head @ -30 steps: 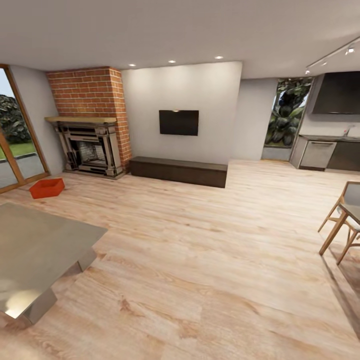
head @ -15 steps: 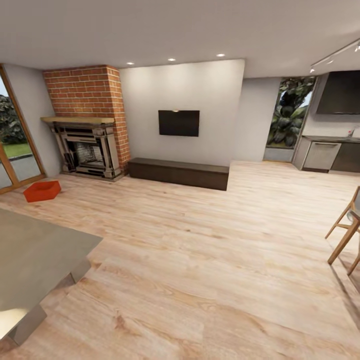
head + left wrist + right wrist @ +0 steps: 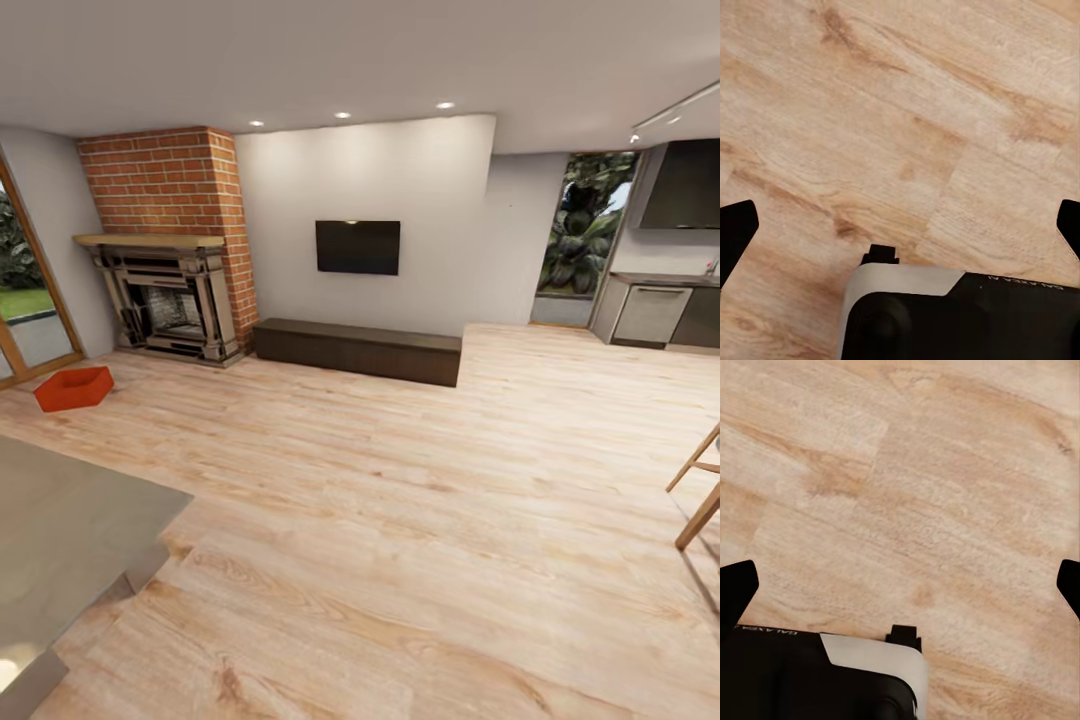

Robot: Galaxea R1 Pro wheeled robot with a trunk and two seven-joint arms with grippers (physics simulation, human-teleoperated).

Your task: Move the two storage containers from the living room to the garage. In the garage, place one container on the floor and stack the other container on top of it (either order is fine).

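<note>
Ahead, our head view finds one orange bin (image 3: 74,388) on the wood floor (image 3: 400,520) at ten o'clock, beside the fireplace (image 3: 165,300). Both wrist views show our left gripper (image 3: 900,225) and right gripper (image 3: 900,585) spread wide, empty. We judge the approach underway; next, turn toward that bin.

bright, even ceiling spotlights (image 3: 343,115); soft renders, wide-angle stretching at edges.

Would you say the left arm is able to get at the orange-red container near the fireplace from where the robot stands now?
Probably not: the storage container lies far across the wood floor, and the left gripper hangs open over bare planks.
</note>
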